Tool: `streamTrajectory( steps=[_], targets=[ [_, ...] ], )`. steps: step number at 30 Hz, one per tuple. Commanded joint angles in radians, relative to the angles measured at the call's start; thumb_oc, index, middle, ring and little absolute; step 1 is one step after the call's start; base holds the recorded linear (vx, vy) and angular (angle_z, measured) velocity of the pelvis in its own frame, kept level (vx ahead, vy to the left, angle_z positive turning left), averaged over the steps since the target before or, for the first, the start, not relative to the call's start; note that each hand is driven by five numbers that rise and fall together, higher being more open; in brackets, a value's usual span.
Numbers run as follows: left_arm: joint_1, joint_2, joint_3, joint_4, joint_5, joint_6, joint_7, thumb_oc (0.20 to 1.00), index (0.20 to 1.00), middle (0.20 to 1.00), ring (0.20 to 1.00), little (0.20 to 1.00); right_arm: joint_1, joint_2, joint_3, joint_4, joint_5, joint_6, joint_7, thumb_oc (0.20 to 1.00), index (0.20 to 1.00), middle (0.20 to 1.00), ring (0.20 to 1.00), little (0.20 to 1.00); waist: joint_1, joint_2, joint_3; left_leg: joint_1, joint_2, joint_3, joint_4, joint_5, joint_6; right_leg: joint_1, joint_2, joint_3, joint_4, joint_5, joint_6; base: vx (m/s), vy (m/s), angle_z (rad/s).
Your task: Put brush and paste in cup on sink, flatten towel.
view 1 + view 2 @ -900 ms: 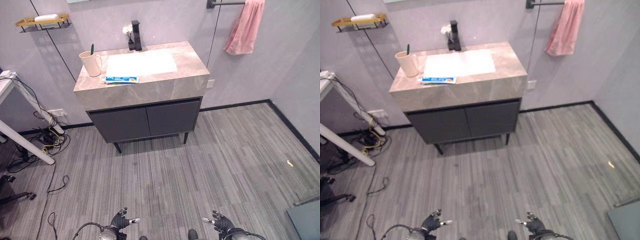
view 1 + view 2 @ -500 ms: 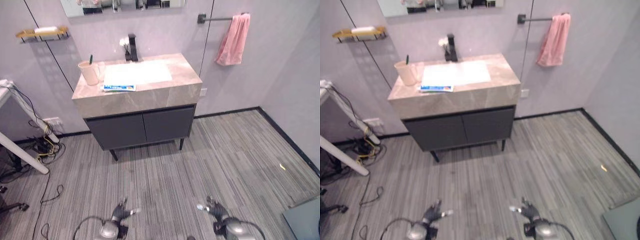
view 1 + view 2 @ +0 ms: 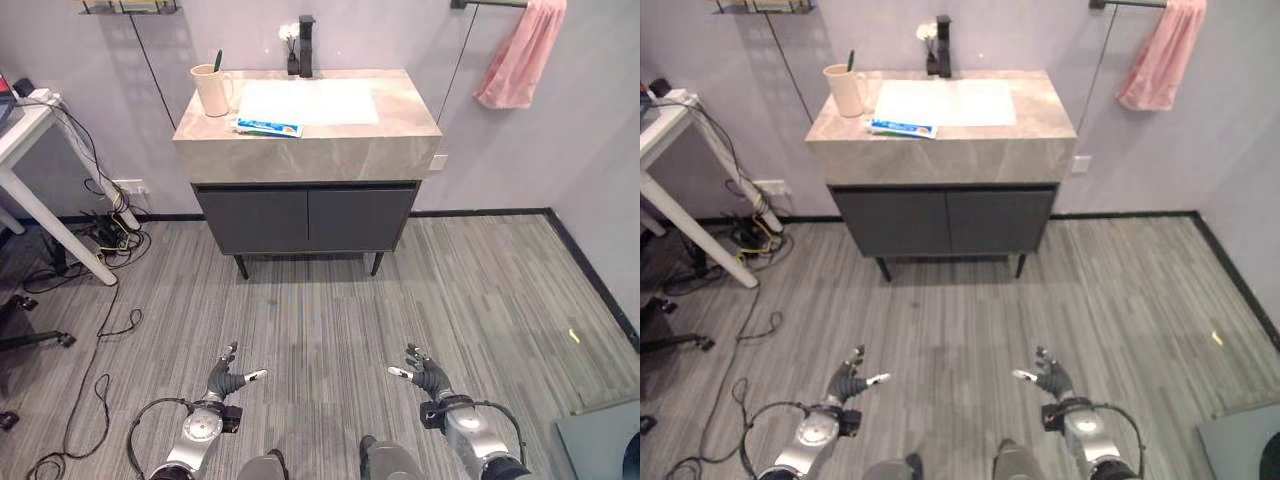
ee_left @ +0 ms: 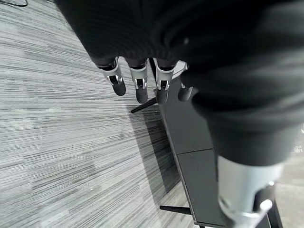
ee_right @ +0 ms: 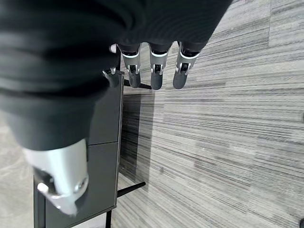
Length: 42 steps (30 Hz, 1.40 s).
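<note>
Grey plank floor [image 3: 330,310] fronts marble vanity [image 3: 310,150] (pink towel [image 3: 520,55] hanging beside).

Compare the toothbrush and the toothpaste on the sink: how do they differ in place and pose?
The toothbrush stands upright inside the cup; the toothpaste lies flat on the countertop, outside the cup. The toothbrush shows a dark green end; the toothpaste is blue and white. Both are at the sink's left side.

Even, bright light – soft shadow under vanity [image 3: 306,215] – wrist covers blurred.
</note>
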Motion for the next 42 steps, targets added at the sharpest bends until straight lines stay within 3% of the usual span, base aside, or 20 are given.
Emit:
streamTrajectory(
  steps=[1, 9, 17, 24, 25, 26, 29, 30, 31, 35, 39, 41, 42],
  targets=[
    [-0.036, 0.023, -0.009, -0.044, -0.006, -0.052, -0.004, 1.000, 1.000, 1.000, 1.000, 1.000, -0.025, 0.004, -0.025, -0.045, 0.001, -0.060, -0.001, 1.000, 1.000, 1.000, 1.000, 1.000, 0.004, -0.003, -0.004, 0.028, 0.009, 0.002, 0.047, -0.024, -0.013, 0.050, -0.004, 0.055, -0.086, 0.092, 0.064, -0.01, 0.052, -0.08],
    [-0.041, 0.024, -0.041, -0.062, 0.013, -0.051, -0.014, 1.000, 1.000, 1.000, 1.000, 1.000, -0.006, 0.020, -0.050, -0.034, 0.043, -0.065, -0.010, 1.000, 1.000, 1.000, 1.000, 1.000, 0.001, -0.007, -0.001, 0.048, -0.002, 0.028, 0.027, -0.025, -0.002, 0.059, -0.009, 0.074, -0.122, 0.111, 0.069, 0.00, 0.049, -0.09],
    [-0.033, 0.023, -0.056, -0.074, 0.016, -0.048, -0.017, 1.000, 1.000, 1.000, 1.000, 1.000, -0.001, 0.036, -0.071, 0.009, 0.098, -0.060, -0.020, 1.000, 1.000, 1.000, 1.000, 1.000, -0.004, -0.016, 0.000, 0.074, -0.028, 0.071, -0.013, -0.020, 0.017, 0.088, -0.027, 0.122, -0.224, 0.169, 0.086, 0.02, 0.089, -0.18],
    [-0.020, 0.047, -0.060, -0.111, 0.047, -0.048, -0.018, 1.000, 1.000, 1.000, 1.000, 1.000, 0.001, 0.027, -0.081, 0.014, 0.090, -0.049, -0.021, 1.000, 1.000, 1.000, 1.000, 1.000, -0.012, -0.016, 0.015, 0.103, -0.088, 0.087, -0.083, -0.017, 0.065, 0.051, -0.063, 0.169, -0.174, 0.240, 0.111, 0.03, 0.185, -0.04],
    [-0.001, 0.077, -0.054, -0.152, 0.057, -0.048, -0.027, 1.000, 1.000, 1.000, 1.000, 1.000, 0.021, 0.014, -0.094, -0.027, 0.084, -0.053, -0.020, 1.000, 1.000, 1.000, 1.000, 1.000, -0.027, -0.002, 0.039, 0.133, -0.093, 0.080, -0.136, -0.001, 0.082, -0.010, -0.041, 0.177, -0.068, 0.274, 0.098, 0.03, 0.207, 0.04],
    [-0.001, 0.077, -0.054, -0.152, 0.056, -0.048, -0.027, 1.000, 1.000, 1.000, 1.000, 1.000, 0.021, 0.013, -0.094, -0.028, 0.084, -0.052, -0.020, 1.000, 1.000, 1.000, 1.000, 1.000, -0.027, -0.002, 0.039, 0.134, -0.093, 0.080, -0.137, -0.001, 0.082, -0.011, -0.040, 0.178, -0.066, 0.273, 0.098, 0.05, 0.191, 0.01],
    [-0.003, 0.078, -0.064, -0.136, 0.068, -0.044, -0.036, 1.000, 1.000, 1.000, 1.000, 1.000, 0.039, 0.008, -0.106, -0.029, 0.092, -0.058, -0.016, 1.000, 1.000, 1.000, 1.000, 1.000, -0.053, 0.008, 0.033, 0.151, -0.102, 0.067, -0.168, 0.003, 0.088, -0.032, 0.053, 0.191, -0.070, 0.227, 0.089, 0.08, 0.057, -0.05],
    [-0.003, 0.078, -0.064, -0.136, 0.068, -0.044, -0.036, 1.000, 1.000, 1.000, 1.000, 1.000, 0.039, 0.008, -0.106, -0.029, 0.092, -0.058, -0.016, 1.000, 1.000, 1.000, 1.000, 1.000, -0.053, 0.008, 0.033, 0.151, -0.102, 0.067, -0.168, 0.003, 0.088, -0.032, 0.053, 0.191, -0.070, 0.227, 0.089, 0.11, 0.051, 0.12],
    [-0.006, 0.076, -0.058, -0.125, 0.067, -0.046, -0.030, 1.000, 1.000, 1.000, 1.000, 1.000, 0.035, 0.003, -0.108, -0.026, 0.082, -0.061, -0.027, 1.000, 1.000, 1.000, 1.000, 1.000, -0.048, 0.003, 0.028, 0.160, -0.111, 0.094, -0.182, -0.008, 0.091, -0.049, 0.028, 0.127, -0.147, 0.245, 0.086, 0.15, -0.004, 0.26],
    [-0.018, 0.053, -0.046, -0.115, 0.038, -0.053, -0.019, 1.000, 1.000, 1.000, 1.000, 1.000, 0.008, -0.017, -0.091, -0.037, 0.063, -0.059, -0.018, 1.000, 1.000, 1.000, 1.000, 1.000, -0.059, 0.002, 0.035, 0.199, -0.118, 0.084, -0.183, -0.030, 0.073, -0.107, 0.011, 0.091, -0.277, 0.319, 0.103, 0.22, -0.070, -0.11],
    [-0.008, 0.045, -0.043, -0.108, 0.031, -0.048, -0.026, 1.000, 1.000, 1.000, 1.000, 1.000, 0.004, -0.032, -0.077, -0.057, 0.036, -0.049, -0.008, 1.000, 1.000, 1.000, 1.000, 1.000, -0.059, 0.013, 0.020, 0.253, -0.095, 0.053, -0.200, -0.021, 0.046, -0.093, 0.017, 0.066, -0.282, 0.312, 0.100, 0.22, -0.140, 0.07],
    [-0.008, 0.041, -0.043, -0.096, 0.029, -0.044, -0.027, 1.000, 1.000, 1.000, 1.000, 1.000, -0.003, -0.035, -0.069, -0.057, 0.032, -0.051, -0.006, 1.000, 1.000, 1.000, 1.000, 1.000, -0.058, 0.013, 0.009, 0.268, -0.081, 0.047, -0.200, -0.014, 0.037, -0.083, 0.034, 0.068, -0.271, 0.311, 0.089, 0.23, -0.181, 0.41],
    [-0.008, 0.034, -0.045, -0.084, 0.025, -0.043, -0.028, 1.000, 1.000, 1.000, 1.000, 1.000, -0.008, -0.046, -0.062, -0.074, 0.031, -0.052, -0.008, 1.000, 1.000, 1.000, 1.000, 1.000, -0.055, 0.019, -0.009, 0.281, -0.052, 0.029, -0.191, 0.001, 0.014, -0.054, 0.067, 0.060, -0.279, 0.297, 0.068, 0.27, -0.250, 0.20]
  ],
)
